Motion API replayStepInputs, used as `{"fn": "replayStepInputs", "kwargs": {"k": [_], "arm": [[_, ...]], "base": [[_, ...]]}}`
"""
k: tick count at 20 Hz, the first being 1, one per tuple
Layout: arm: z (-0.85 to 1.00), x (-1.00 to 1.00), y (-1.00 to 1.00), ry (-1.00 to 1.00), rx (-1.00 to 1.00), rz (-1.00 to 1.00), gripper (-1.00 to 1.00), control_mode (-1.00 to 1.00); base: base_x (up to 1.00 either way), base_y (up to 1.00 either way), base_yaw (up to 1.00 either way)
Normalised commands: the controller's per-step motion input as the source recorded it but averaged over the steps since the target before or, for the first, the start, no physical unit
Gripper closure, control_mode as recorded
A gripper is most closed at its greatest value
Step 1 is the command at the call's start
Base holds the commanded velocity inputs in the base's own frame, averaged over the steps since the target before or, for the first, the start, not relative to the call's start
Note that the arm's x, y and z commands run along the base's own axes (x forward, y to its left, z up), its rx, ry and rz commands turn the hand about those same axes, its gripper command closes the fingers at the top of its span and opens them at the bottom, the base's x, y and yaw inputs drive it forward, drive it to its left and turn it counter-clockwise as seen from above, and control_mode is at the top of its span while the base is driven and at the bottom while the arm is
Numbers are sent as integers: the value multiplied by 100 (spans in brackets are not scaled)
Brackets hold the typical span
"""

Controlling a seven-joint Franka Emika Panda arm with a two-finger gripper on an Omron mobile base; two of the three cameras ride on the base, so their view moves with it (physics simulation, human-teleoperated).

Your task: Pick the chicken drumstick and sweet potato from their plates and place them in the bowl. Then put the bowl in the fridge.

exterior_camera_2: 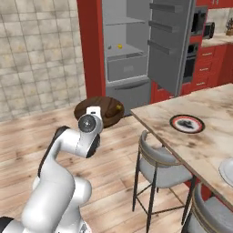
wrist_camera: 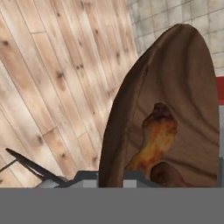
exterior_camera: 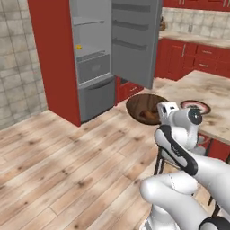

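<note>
The dark brown bowl (exterior_camera: pixel 144 104) hangs in the air above the wooden floor, in front of the open fridge (exterior_camera: pixel 92 67). My gripper (wrist_camera: pixel 109 179) is shut on the bowl's near rim (wrist_camera: pixel 111 131); the white hand (exterior_camera: pixel 167 112) hides the fingers from the base views. Inside the bowl (exterior_camera_2: pixel 101 109) lie the orange-brown chicken drumstick (wrist_camera: pixel 156 138) and, beside it, one end of the dark sweet potato (wrist_camera: pixel 168 175). The red-ringed plate (exterior_camera: pixel 196 107) rests on the island counter (exterior_camera_2: pixel 205 141) with a dark smear at its centre (exterior_camera_2: pixel 186 123). A pale plate (exterior_camera_2: pixel 227 170) sits at the counter's right edge.
The fridge door (exterior_camera_2: pixel 170 45) stands swung open to the right, showing grey shelves and drawers. A small yellow item (exterior_camera: pixel 79 46) lies on a shelf. A chair (exterior_camera_2: pixel 159 168) stands along the island. Red cabinets (exterior_camera: pixel 197 56) line the back wall. Open wooden floor (exterior_camera: pixel 58 157) spreads left.
</note>
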Motion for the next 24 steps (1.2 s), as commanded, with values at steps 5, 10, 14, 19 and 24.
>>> {"fn": "replayStepInputs", "kwargs": {"k": [5,10,14,19,24], "arm": [[0,0,0,0,0,0,100,100],[0,0,0,0,0,0,100,100],[0,0,0,0,0,0,100,100],[0,0,0,0,0,0,100,100],[0,0,0,0,0,0,100,100]], "base": [[71,38,-14],[70,42,-23],[68,46,-22],[68,46,-22],[72,42,-26]]}}
